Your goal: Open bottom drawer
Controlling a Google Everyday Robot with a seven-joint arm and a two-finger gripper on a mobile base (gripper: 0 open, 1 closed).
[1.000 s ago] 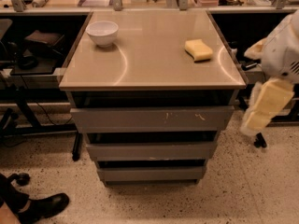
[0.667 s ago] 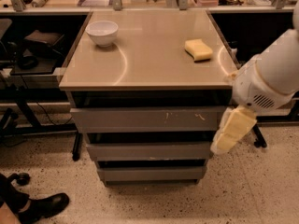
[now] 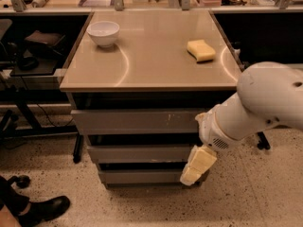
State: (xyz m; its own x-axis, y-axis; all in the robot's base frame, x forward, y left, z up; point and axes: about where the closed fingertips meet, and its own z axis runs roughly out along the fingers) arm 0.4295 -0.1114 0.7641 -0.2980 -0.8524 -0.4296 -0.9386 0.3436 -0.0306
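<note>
The bottom drawer point(image 3: 142, 176) is the lowest of three stacked grey drawer fronts under the tan cabinet top; it sits shut. Above it are the middle drawer point(image 3: 137, 153) and the top drawer point(image 3: 137, 121) with pale scratch marks. My gripper point(image 3: 193, 171) hangs from the white arm point(image 3: 255, 110), which comes in from the right. Its cream fingers point down and left and overlap the right end of the bottom drawer front. I cannot tell whether it touches the drawer.
A white bowl point(image 3: 103, 32) and a yellow sponge point(image 3: 200, 50) lie on the cabinet top point(image 3: 151, 56). Dark shelving and cables stand to the left point(image 3: 28, 65). A person's black shoe point(image 3: 42, 209) rests on the speckled floor at lower left.
My arm has swung down and left from beside the cabinet's right side. The gripper has dropped from top-drawer height to the right end of the bottom drawer. The drawers have not moved.
</note>
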